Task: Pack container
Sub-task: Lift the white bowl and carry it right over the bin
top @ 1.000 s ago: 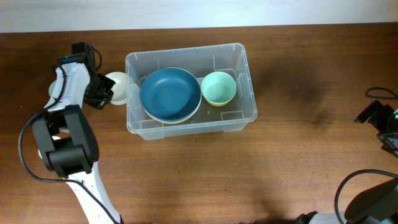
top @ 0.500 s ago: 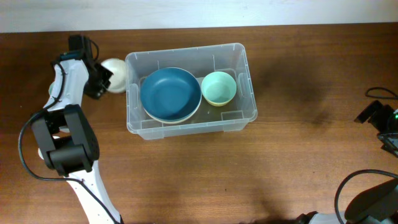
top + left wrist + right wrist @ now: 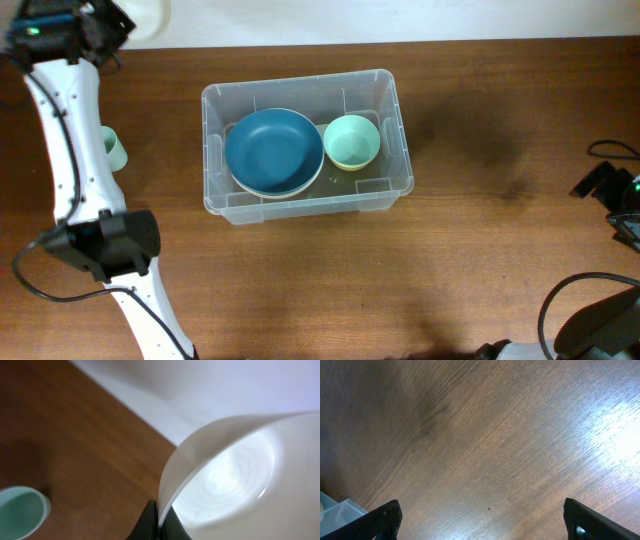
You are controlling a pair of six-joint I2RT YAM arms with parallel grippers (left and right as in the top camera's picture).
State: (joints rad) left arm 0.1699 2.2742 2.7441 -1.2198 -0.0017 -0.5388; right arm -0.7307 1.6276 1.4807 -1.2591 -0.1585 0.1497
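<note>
Clear glossy plastic container (image 3: 300, 82), grained wood table (image 3: 480, 250), smooth glossy bowl (image 3: 235, 480).

Surface (image 3: 480, 250): brown wood, grain running left-right, dark smudges right of centre. Far edge meets white wall (image 3: 400, 20).

Bin (image 3: 305, 206): clear plastic, rests on surface, centre-left, long side left-right, slightly skewed.

Cup (image 3: 117, 151): mint green, on surface well left of bin, partly hidden by arm; open mouth seen in left wrist view (image 3: 20, 510).

Cable (image 3: 612, 150): black, at far right edge.

Right wrist view: bare wood, glare patch at right, bin corner (image 3: 335, 510) at lower left.
</note>
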